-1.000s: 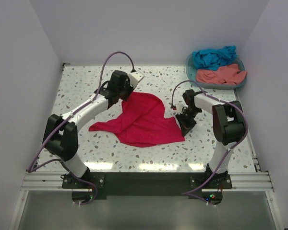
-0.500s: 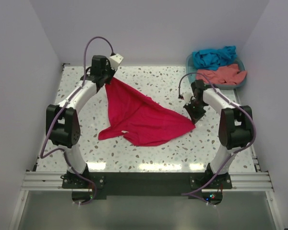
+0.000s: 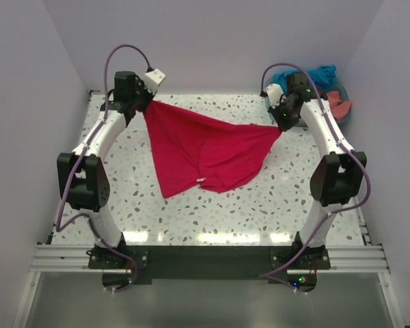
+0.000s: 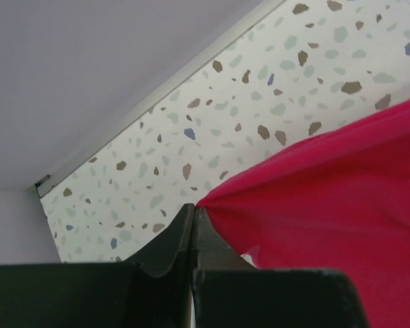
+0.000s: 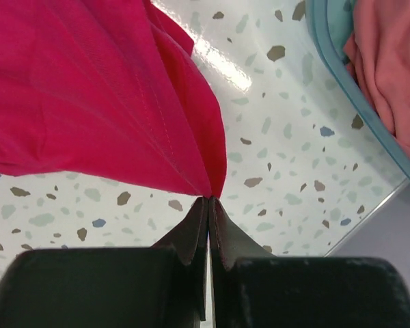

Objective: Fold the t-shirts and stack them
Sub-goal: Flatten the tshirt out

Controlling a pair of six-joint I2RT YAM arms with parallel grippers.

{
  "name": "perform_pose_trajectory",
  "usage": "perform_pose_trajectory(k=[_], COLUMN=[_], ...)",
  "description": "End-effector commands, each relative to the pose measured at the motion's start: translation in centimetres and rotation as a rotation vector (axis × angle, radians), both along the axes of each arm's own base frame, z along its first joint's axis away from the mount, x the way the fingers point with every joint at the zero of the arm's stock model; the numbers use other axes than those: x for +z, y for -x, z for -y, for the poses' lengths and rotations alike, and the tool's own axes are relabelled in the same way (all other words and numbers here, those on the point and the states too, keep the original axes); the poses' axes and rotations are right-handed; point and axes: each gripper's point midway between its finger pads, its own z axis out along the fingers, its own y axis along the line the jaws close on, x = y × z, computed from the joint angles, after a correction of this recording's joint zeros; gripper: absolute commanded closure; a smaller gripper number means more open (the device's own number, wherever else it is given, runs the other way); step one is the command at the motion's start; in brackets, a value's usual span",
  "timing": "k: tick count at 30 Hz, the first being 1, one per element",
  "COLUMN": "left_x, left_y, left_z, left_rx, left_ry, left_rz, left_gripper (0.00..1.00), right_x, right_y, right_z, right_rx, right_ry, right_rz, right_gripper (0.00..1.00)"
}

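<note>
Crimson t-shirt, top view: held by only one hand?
No, the left hand and the right hand each pinch one end of the crimson t-shirt, stretched between them.

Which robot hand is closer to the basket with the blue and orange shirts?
The right. The right gripper hangs just beside the basket, pinching one corner of the crimson shirt. The left gripper is across the table at the far left, pinching another corner.

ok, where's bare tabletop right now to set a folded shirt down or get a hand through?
Widest: the near strip of table between the crimson shirt and the arm bases. Also the far middle, behind the cloth stretched between left claw and right claw. Crowded: far right corner, basket beside the right claw.
</note>
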Motion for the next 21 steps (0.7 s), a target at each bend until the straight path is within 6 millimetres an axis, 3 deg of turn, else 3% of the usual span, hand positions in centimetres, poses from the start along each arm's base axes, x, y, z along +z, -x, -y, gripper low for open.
perform_pose_trajectory(k=[1, 5, 8, 11, 13, 15, 16, 17, 20, 21], left_x=[1.4, -1.0, -2.3, -3.3, -3.7, -3.9, -4.2, -4.4, -4.9, -4.9], left_y=[3.0, 5.2, 6.1, 6.5, 6.5, 6.5, 6.5, 6.6, 6.8, 6.7], left_z=[0.7, -0.6, -2.7, -4.3, -6.0, -6.5, -6.9, -6.9, -7.3, -7.5], left_rx=[-0.096, -0.068, -0.009, 0.033, 0.074, 0.082, 0.093, 0.086, 0.088, 0.087], left_ry=[0.000, 0.027, 0.056, 0.082, 0.095, 0.106, 0.113, 0.120, 0.138, 0.139], left_rz=[0.005, -0.075, -0.125, -0.159, -0.176, -0.184, -0.194, -0.202, -0.223, -0.225], left_gripper=[1.00, 1.00, 1.00, 1.00, 1.00, 1.00, 1.00, 1.00, 1.00, 1.00], right_x=[-1.5, -2.0, -1.2, -0.5, -0.4, -1.2, -1.2, -1.3, -0.4, 0.0], right_y=[0.2, 1.0, 1.9, 4.5, 5.7, 7.9, 8.5, 10.5, 11.6, 11.0], right_z=[-1.5, -5.9, -11.0, -18.0, -20.9, -24.2, -25.4, -26.6, -27.3, -26.6], right_rx=[0.071, 0.140, 0.233, 0.360, 0.392, 0.452, 0.480, 0.522, 0.535, 0.512], right_ry=[-0.052, -0.158, -0.216, -0.289, -0.333, -0.352, -0.359, -0.352, -0.408, -0.413], right_rz=[-0.111, -0.181, -0.189, -0.217, -0.237, -0.288, -0.303, -0.360, -0.390, -0.362], right_gripper=[1.00, 1.00, 1.00, 1.00, 1.00, 1.00, 0.96, 0.70, 0.24, 0.23])
